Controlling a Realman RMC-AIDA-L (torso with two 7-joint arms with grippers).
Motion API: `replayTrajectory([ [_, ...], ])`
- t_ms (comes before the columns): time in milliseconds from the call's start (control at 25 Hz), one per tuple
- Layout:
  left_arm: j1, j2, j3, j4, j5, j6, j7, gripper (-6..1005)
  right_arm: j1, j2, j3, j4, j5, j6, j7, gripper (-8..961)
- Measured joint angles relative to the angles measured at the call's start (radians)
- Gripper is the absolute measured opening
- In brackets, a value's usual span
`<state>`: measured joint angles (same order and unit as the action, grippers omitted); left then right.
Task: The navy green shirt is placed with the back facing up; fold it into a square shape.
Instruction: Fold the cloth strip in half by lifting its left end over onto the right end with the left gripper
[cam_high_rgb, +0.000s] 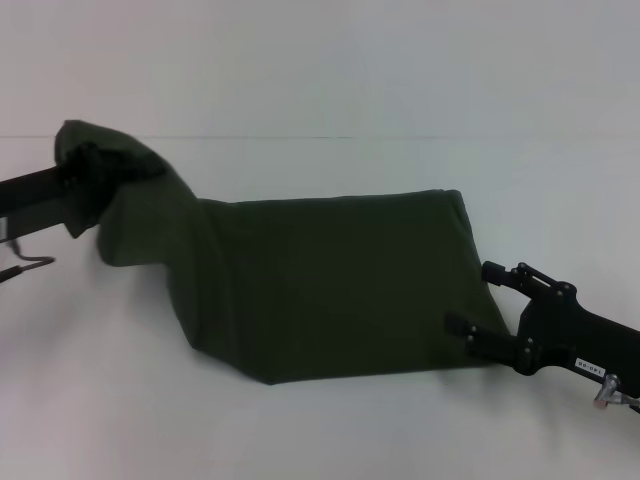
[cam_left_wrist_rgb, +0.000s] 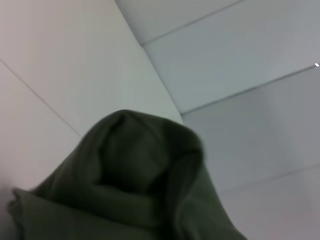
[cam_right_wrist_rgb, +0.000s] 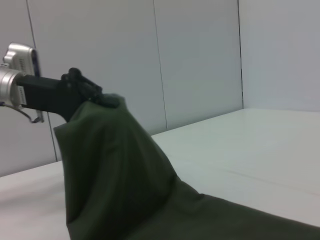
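The navy green shirt (cam_high_rgb: 330, 290) lies as a long folded band across the white table (cam_high_rgb: 330, 430), plain side up. Its left end is raised off the table and draped over my left gripper (cam_high_rgb: 88, 178), which is shut on the fabric. In the right wrist view the left gripper (cam_right_wrist_rgb: 98, 97) holds that end up as a peak of the shirt (cam_right_wrist_rgb: 115, 175). The left wrist view shows bunched shirt fabric (cam_left_wrist_rgb: 140, 175). At the shirt's right edge, my right gripper (cam_high_rgb: 478, 298) stands open, low over the table, its fingers (cam_high_rgb: 462, 325) spread beside the cloth.
The white table runs to a pale wall (cam_high_rgb: 330, 60) behind the shirt. A cable (cam_high_rgb: 25, 265) hangs under the left arm. Bare tabletop lies in front of the shirt and behind it.
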<state>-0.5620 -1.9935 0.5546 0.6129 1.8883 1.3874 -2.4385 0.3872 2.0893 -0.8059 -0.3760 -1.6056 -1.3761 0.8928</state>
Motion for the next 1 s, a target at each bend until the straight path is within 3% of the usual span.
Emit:
replayTrajectory([
  [200,-0.064,-0.050,0.043,-0.009,0.000,-0.026,0.009,80,-0.006,0.000,-0.001,0.003,-0.001,0.000,0.000,925],
  [280,-0.092,-0.084,0.078,-0.009,0.000,-0.056,0.017,80,-0.007,0.000,-0.001,0.003,-0.001,0.000,0.000,925],
  [400,-0.126,-0.152,0.135,-0.019,-0.006,-0.153,0.055,80,-0.010,0.000,0.001,0.004,-0.001,0.000,0.000,925],
  [480,-0.159,-0.177,0.175,-0.075,-0.037,-0.229,0.109,80,-0.011,0.001,0.001,0.004,0.000,0.002,-0.001,925],
  [600,-0.224,-0.175,0.213,-0.250,-0.127,-0.297,0.238,81,-0.013,0.001,0.004,0.005,0.000,0.001,-0.001,925],
  [680,-0.242,-0.178,0.217,-0.299,-0.156,-0.324,0.284,81,-0.015,0.001,0.005,0.005,-0.001,0.000,0.000,925],
  [1000,-0.256,-0.182,0.218,-0.333,-0.236,-0.343,0.348,80,-0.033,-0.001,0.005,0.003,-0.001,-0.002,0.001,925],
])
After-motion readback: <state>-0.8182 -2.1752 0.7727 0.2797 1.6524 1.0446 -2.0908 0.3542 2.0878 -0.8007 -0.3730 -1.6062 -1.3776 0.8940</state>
